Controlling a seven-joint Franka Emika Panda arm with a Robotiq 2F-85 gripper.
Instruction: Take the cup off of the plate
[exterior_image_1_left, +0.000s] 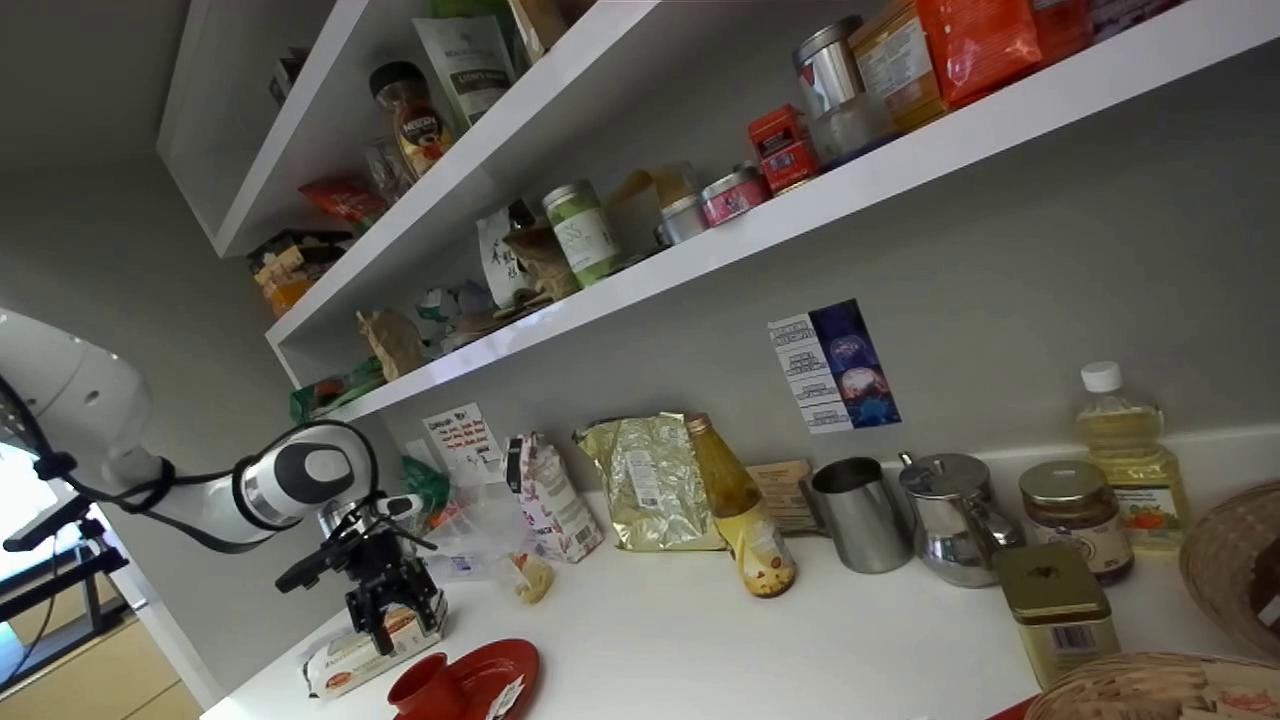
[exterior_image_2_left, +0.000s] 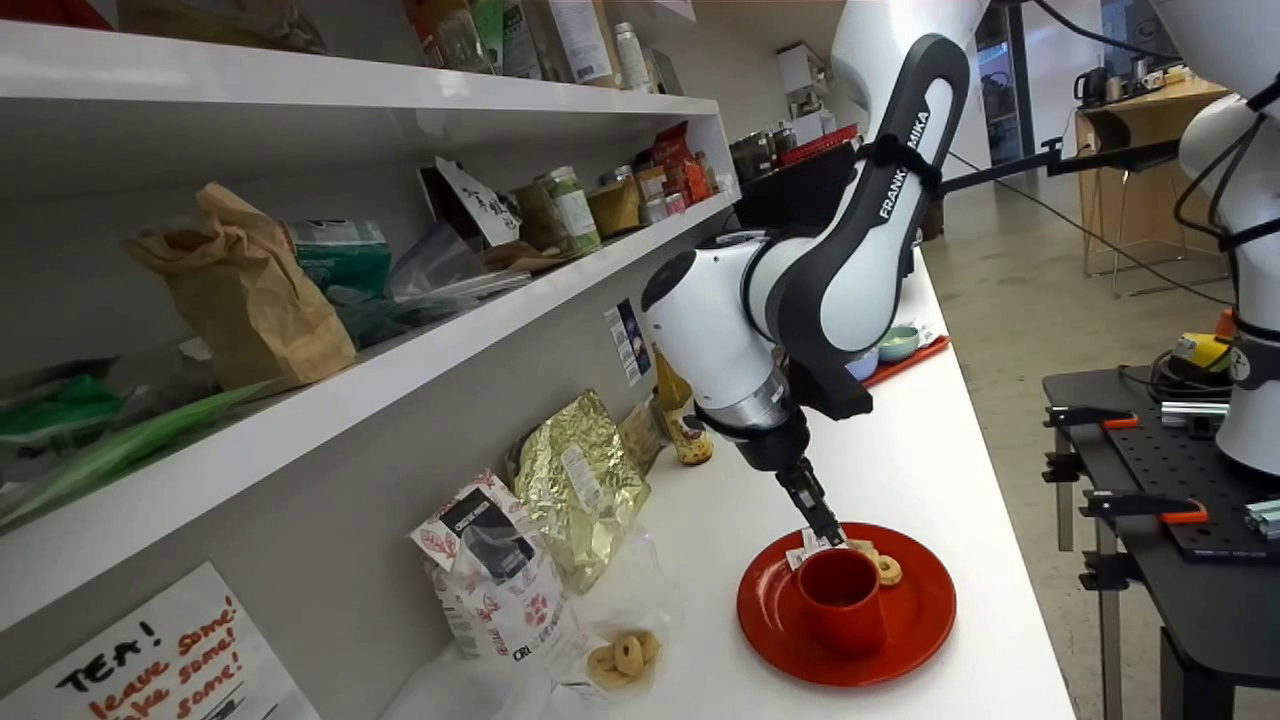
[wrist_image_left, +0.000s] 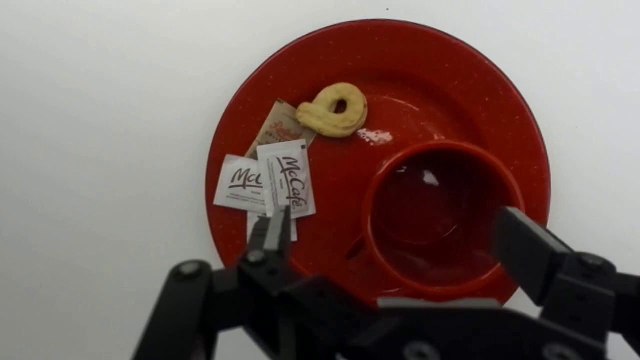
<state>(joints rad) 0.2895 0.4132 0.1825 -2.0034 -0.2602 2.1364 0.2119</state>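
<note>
1. Near the open edge of the worktop (exterior_image_2_left: 930, 450), the red cup (exterior_image_2_left: 845, 615) stands upright on the round red plate (exterior_image_2_left: 772, 620).
2. Above the plate hangs the gripper (wrist_image_left: 395, 220), its jaws well apart; in the wrist view one jaw overlaps the cup's mouth, though whether it touches the cup cannot be told.
3. Near the cup, also on the plate, lie white McCafé sachets (wrist_image_left: 287, 177), a brown sachet (wrist_image_left: 279, 127) and a ring-shaped biscuit (wrist_image_left: 325, 120).
4. Along the worktop's opposite edge, by the grey wall (exterior_image_1_left: 1000, 300), are a gold foil bag (exterior_image_1_left: 655, 490), a yellow-labelled bottle (exterior_image_1_left: 745, 515), a steel pitcher (exterior_image_1_left: 862, 520) and a steel teapot (exterior_image_1_left: 943, 505).
</note>
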